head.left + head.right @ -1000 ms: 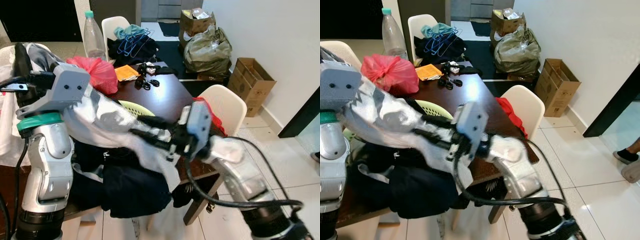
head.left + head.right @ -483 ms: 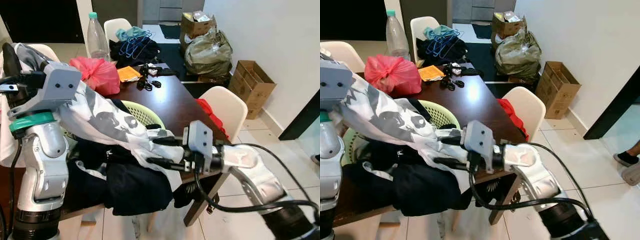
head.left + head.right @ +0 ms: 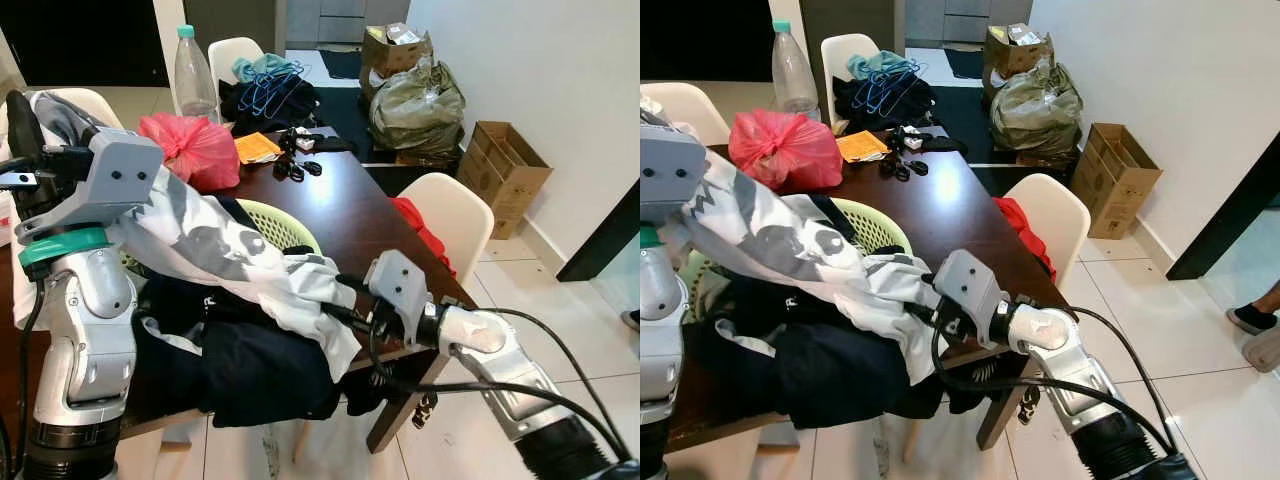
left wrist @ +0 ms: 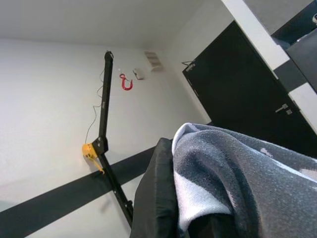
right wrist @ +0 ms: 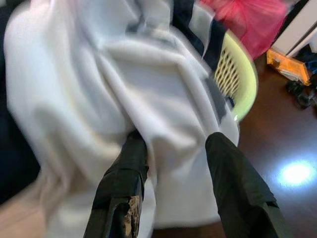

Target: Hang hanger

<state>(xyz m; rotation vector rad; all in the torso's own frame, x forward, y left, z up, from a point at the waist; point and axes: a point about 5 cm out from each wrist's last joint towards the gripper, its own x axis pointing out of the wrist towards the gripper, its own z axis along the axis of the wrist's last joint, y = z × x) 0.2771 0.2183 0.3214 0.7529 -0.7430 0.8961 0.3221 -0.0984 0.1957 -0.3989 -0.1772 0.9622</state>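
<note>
Spread right gripper (image 5: 173,148) fingers press soft, creased white garment (image 5: 99,89); left unclear.

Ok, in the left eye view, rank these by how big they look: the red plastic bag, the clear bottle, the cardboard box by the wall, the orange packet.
1. Red plastic bag
2. Cardboard box, close to the bag in apparent size; it stands farther off, so that ranking is unsure
3. Clear bottle
4. Orange packet
</note>
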